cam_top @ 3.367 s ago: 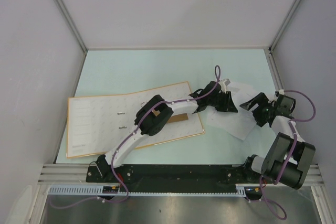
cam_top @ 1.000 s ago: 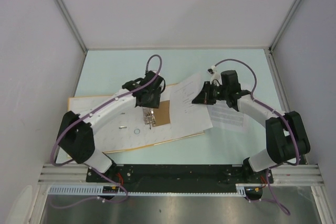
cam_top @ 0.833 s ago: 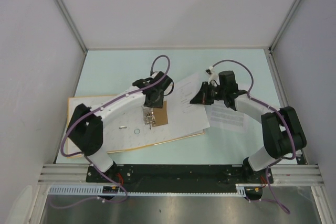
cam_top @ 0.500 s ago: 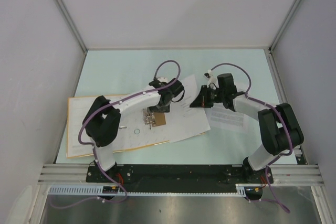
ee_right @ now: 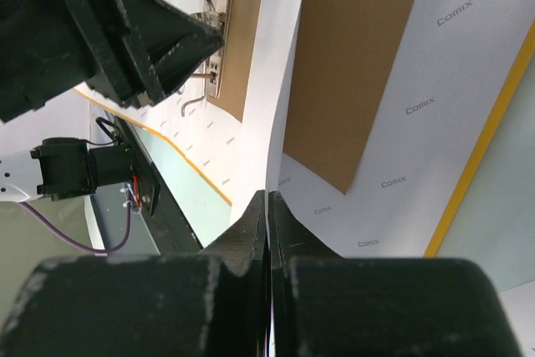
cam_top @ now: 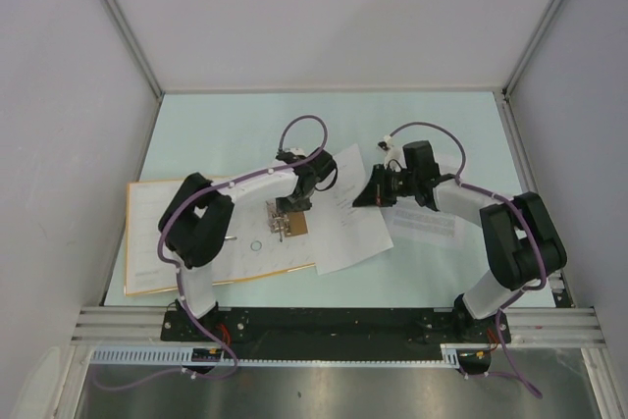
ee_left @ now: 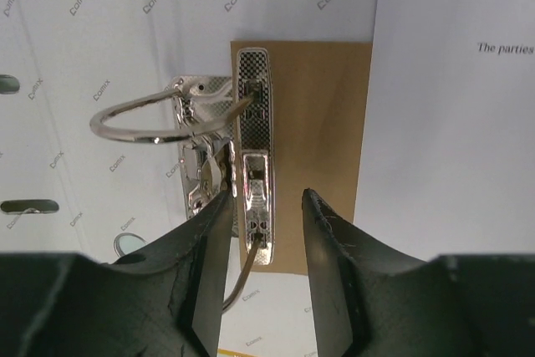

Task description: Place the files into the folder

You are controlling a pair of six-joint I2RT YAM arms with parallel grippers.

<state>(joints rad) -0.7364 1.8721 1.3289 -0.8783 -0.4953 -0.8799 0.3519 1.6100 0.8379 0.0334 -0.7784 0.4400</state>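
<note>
The large orange-yellow clip folder [cam_top: 147, 237] lies open near the left edge of the counter [cam_top: 245, 125], its whitish inside facing up. The right gripper [ee_right: 267, 206] is pressed together on the edge of a white printed paper sheet [cam_top: 351, 233]. This sheet lies partly over the folder's right side, near the middle of the counter. The left gripper [ee_left: 263, 223] has its jaws apart around the lever of the metal clip [ee_left: 201, 135].

I think the clip must be fully open first. Then the sheet's edge should come flat under the clip's pressing bar.

I count one folder, one clip, two grippers and two sheets. The second printed sheet [cam_top: 427, 228] rests on the counter under the right arm.
</note>
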